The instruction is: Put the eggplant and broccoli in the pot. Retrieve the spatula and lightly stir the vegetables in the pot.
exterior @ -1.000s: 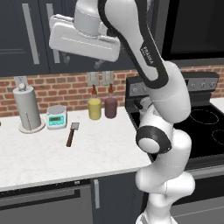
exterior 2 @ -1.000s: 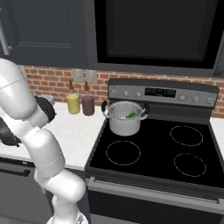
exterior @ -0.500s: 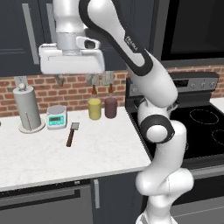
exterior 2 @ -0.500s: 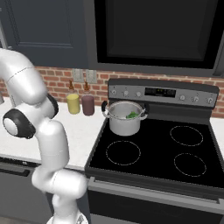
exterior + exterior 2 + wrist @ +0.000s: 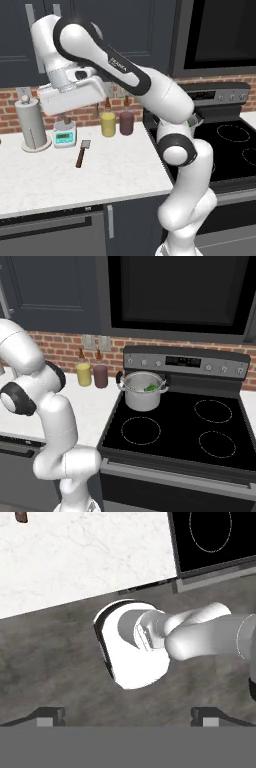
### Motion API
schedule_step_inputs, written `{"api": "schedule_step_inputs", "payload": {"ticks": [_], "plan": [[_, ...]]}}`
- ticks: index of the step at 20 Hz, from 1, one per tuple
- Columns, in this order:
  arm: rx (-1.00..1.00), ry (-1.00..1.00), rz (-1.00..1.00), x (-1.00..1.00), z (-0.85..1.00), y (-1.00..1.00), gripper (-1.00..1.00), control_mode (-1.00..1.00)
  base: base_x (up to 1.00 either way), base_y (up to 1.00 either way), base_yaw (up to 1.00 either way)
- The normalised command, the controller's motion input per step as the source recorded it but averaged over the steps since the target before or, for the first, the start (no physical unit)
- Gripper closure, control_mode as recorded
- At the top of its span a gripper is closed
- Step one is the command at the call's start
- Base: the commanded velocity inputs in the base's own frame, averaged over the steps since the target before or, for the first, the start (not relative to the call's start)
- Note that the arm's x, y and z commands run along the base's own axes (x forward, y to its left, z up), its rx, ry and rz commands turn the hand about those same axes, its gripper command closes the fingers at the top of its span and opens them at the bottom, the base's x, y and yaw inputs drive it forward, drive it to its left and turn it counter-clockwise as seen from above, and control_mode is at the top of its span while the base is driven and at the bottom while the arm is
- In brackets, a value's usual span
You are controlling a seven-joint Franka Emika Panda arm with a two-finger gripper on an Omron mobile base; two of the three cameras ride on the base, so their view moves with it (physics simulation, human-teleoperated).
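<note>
Left base view: arm raised high over the counter, hand above the far-left corner.

We see the stove first, its black top beside the white counter. On its back-left burner stands the pot, with the broccoli showing green inside; we cannot make out the eggplant there. On the counter by the brick wall stand a paper towel roll, a yellow jar, a maroon jar and a small scale. The spatula lies flat on the counter just in front of the scale, blade toward the wall, well apart from the pot. In the hand view the gripper points down at the floor, fingertips far apart at the bottom corners (wide, holding nothing).
</note>
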Motion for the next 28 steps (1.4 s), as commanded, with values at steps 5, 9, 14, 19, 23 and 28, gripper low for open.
{"api": "schedule_step_inputs", "payload": {"ticks": [5,9,14,19,23,28], "plan": [[0.11,-0.05,-0.01,-0.57,-1.0,-0.77,-1.0,-1.0,0.0,0.0,0.0],[0.1,-0.01,0.05,-0.6,-1.0,-0.86,-1.0,-1.0,0.0,0.0,0.0],[0.14,0.05,0.18,-0.1,-0.89,-0.62,-1.0,-1.0,0.0,0.0,0.0],[0.04,0.28,0.41,0.57,-0.38,0.06,-1.0,-1.0,0.0,0.0,0.0],[0.0,0.36,0.59,0.56,-0.27,0.41,-1.0,-1.0,0.0,0.0,0.0],[-0.1,0.3,0.61,0.33,-0.22,0.45,-1.0,-1.0,0.0,0.0,0.0]]}}
